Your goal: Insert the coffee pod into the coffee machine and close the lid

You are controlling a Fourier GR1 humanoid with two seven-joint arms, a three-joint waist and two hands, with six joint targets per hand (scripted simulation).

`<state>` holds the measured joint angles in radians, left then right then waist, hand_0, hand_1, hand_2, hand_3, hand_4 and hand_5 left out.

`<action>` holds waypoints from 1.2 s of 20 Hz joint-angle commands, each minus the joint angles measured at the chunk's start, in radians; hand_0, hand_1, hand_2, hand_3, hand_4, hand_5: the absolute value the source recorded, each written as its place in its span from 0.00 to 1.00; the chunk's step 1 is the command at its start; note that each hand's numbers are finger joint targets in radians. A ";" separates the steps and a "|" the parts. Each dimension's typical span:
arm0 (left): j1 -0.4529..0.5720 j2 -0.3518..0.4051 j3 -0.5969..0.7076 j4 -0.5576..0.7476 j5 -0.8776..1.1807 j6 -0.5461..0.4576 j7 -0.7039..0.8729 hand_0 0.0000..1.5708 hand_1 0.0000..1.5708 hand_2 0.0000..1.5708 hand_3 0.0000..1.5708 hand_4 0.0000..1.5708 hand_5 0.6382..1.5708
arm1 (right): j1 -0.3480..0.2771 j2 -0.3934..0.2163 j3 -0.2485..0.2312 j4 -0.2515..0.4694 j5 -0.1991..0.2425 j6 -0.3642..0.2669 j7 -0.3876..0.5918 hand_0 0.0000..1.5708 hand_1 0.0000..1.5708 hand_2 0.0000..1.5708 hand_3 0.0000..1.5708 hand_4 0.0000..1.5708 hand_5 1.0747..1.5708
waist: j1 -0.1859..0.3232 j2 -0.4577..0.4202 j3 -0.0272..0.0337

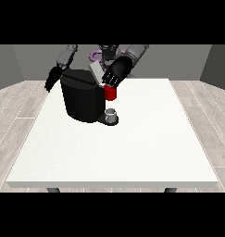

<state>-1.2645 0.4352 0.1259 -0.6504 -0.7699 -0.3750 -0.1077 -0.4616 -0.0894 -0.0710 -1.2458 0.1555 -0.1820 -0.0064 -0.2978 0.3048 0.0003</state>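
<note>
White table holds coffee machine; lid raised. Hand at view's right hovers over red thing at the machine, finger state unclear. Grey thing on drip tray, possibly a cup.

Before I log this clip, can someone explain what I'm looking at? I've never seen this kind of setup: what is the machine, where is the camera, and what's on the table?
The camera stands across the large white table and faces a humanoid robot at the top of the view, whose two arms reach toward you. On the table sits a black boxy coffee machine with its grey lid tilted up. A red thing at the machine shows at its front, and a small grey cup-like thing stands on the machine's base below it; I cannot tell if that is the pod. The black hand at the view's right is at the lid area. The black hand at the view's left hangs beside the machine, holding nothing visible.
</note>
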 commanded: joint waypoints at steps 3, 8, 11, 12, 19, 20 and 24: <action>-0.007 0.003 -0.046 -0.008 -0.062 0.035 0.009 0.77 0.77 0.78 0.70 0.00 1.00 | -0.006 0.000 -0.007 0.014 -0.006 0.001 -0.025 0.00 0.00 0.00 0.00 0.00 1.00 | 0.005 0.009 0.0003; 0.005 0.070 -0.055 0.022 -0.094 0.051 -0.066 0.74 0.74 0.75 0.67 0.00 1.00 | 0.008 0.000 0.017 -0.033 0.010 0.004 0.011 0.00 0.00 0.00 0.00 0.00 1.00 | -0.025 0.035 0.0000; 0.003 0.056 -0.045 0.030 -0.087 0.066 -0.084 0.70 0.70 0.72 0.63 0.00 1.00 | -0.025 0.028 0.026 -0.036 0.021 -0.028 0.044 0.00 0.00 0.00 0.00 0.00 1.00 | -0.008 0.055 -0.0002; -0.032 0.090 -0.033 0.035 -0.079 0.033 -0.095 0.71 0.71 0.72 0.65 0.00 1.00 | -0.059 -0.005 -0.003 -0.035 0.003 -0.010 0.033 0.00 0.00 0.00 0.00 0.00 1.00 | -0.016 0.077 -0.0001; -0.008 0.060 -0.005 0.029 -0.077 0.152 -0.115 0.79 0.79 0.77 0.61 0.00 1.00 | -0.033 -0.001 0.022 -0.064 0.011 0.001 0.039 0.00 0.00 0.00 0.00 0.00 1.00 | -0.043 0.078 -0.0003; -0.003 0.065 0.009 0.046 -0.066 0.143 -0.120 0.78 0.78 0.76 0.60 0.00 1.00 | 0.001 0.015 0.056 -0.087 0.035 -0.004 0.058 0.00 0.00 0.00 0.00 0.09 1.00 | -0.061 0.056 -0.0005; 0.009 0.070 -0.003 0.029 -0.076 0.155 -0.167 0.78 0.78 0.77 0.62 0.00 1.00 | -0.027 0.009 0.013 -0.055 0.020 -0.027 0.034 0.00 0.00 0.00 0.00 0.05 1.00 | -0.023 0.086 -0.0004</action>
<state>-1.2792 0.4900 0.1151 -0.6368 -0.8408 -0.2610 -0.2275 -0.4869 -0.0802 -0.0547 -1.2813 0.1769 -0.2037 0.0133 -0.3198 0.3731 0.0017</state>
